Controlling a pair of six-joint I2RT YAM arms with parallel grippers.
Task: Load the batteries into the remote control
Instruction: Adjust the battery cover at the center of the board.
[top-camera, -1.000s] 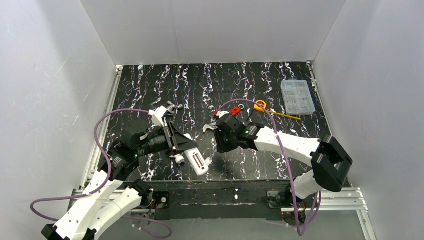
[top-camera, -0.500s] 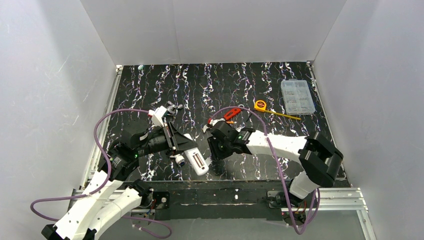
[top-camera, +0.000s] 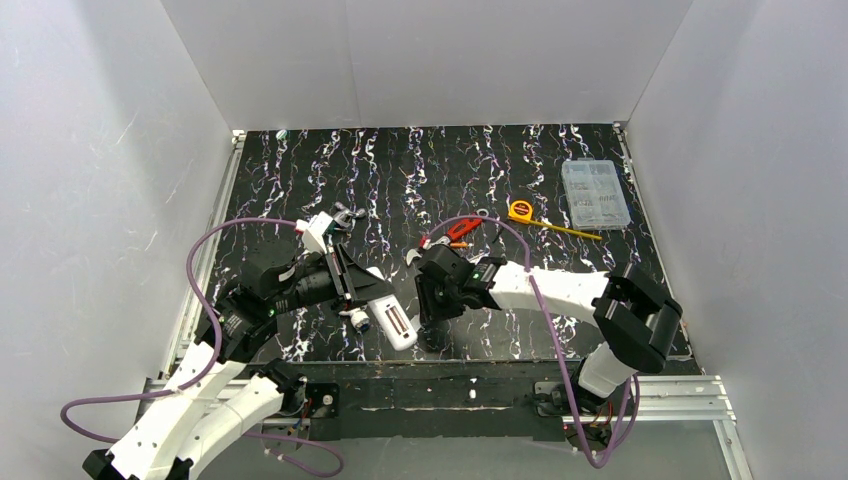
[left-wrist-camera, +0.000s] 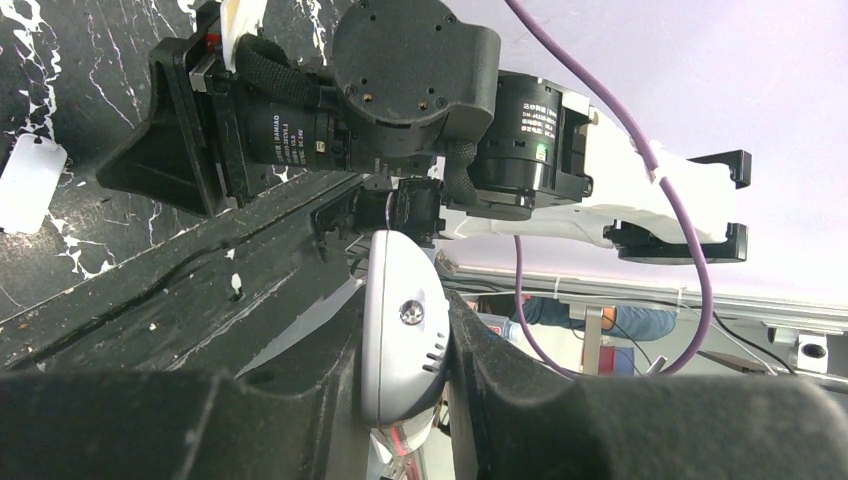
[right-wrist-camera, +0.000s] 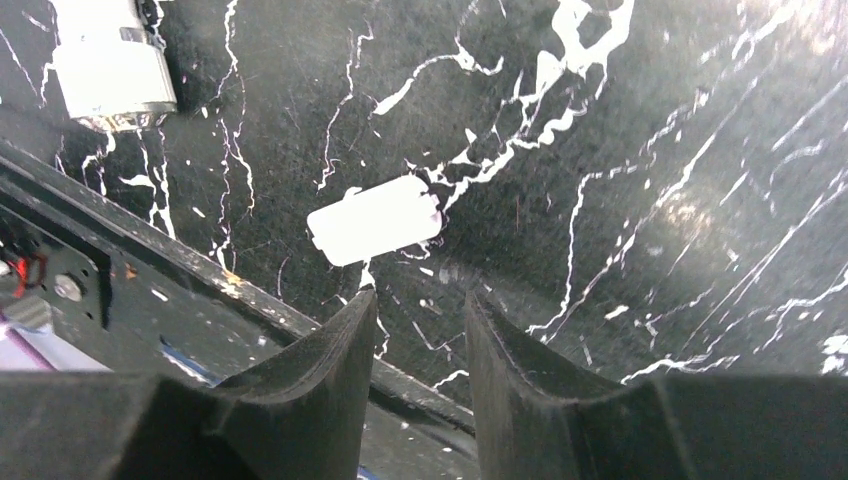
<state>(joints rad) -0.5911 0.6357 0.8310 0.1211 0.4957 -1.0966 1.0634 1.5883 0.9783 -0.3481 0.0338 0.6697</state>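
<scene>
The remote control (top-camera: 392, 318) is a slim white handset held off the table near the front edge, its back recess facing up. My left gripper (top-camera: 368, 300) is shut on it; in the left wrist view its rounded end (left-wrist-camera: 402, 335) sits clamped between both black fingers. My right gripper (top-camera: 431, 328) points down just right of the remote, open and empty. In the right wrist view it (right-wrist-camera: 420, 310) hangs over a small flat white cover piece (right-wrist-camera: 374, 220), and a white cylinder with a metal rim shows at the top left. I cannot make out the batteries.
A red-handled wrench (top-camera: 462, 227) lies behind the right arm. A yellow tape measure (top-camera: 520, 211) and a clear parts box (top-camera: 595, 194) sit at the back right. A white object (top-camera: 320, 232) lies behind the left gripper. The table's front rail (right-wrist-camera: 200, 270) runs just below the cover.
The right gripper has moved left and towards the front edge, stopping beside the remote, and its jaws have widened slightly. The left arm and the remote have not moved.
</scene>
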